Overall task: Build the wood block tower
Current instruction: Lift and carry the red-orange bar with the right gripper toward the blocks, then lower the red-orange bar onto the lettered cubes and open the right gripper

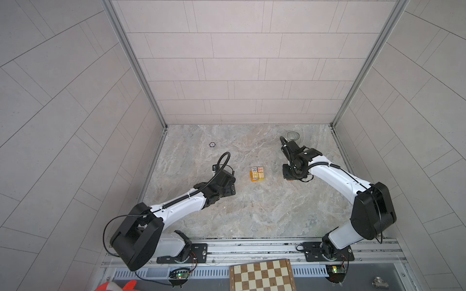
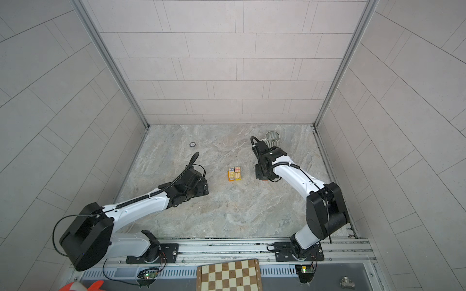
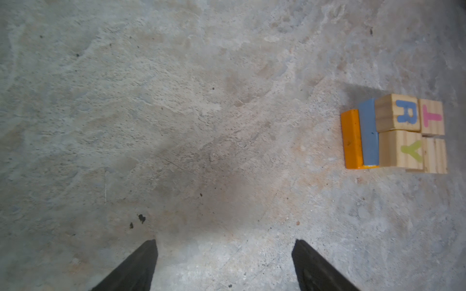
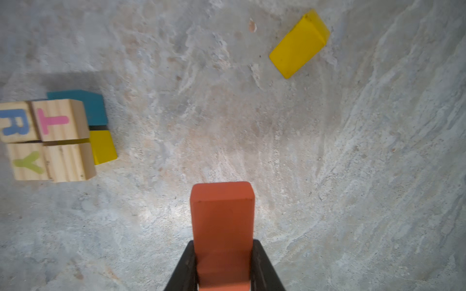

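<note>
Tower: the tower [image 1: 257, 173] [image 2: 234, 173] sits mid-surface [image 1: 252, 214], between both arms; the cubes [image 3: 408, 133] on top say R, T, Y.
Left wrist view only: an orange block [image 3: 351, 141] and a blue block [image 3: 369, 136] under the cubes.
Right wrist view only: a teal block [image 4: 90, 105] and a yellow block [image 4: 103, 148] under the cubes, and a loose yellow block [image 4: 298, 45] well apart.
Left pincer: the left pincer [image 3: 224, 241] is released, with nothing in it, near the tower.
Right pincer: the right pincer [image 4: 224, 243] is clenched on a red block [image 4: 222, 214].
Mug: the mug [image 1: 292, 136] shows only in the top views, behind the right arm.

Four natural wood cubes [image 3: 401, 148], two yellow blocks [image 4: 297, 47], and one each: orange block [image 3: 351, 141], blue block [image 3: 369, 136], teal block [image 4: 94, 108], red block [image 4: 222, 214], mug [image 2: 272, 138], chessboard [image 1: 262, 277].
</note>
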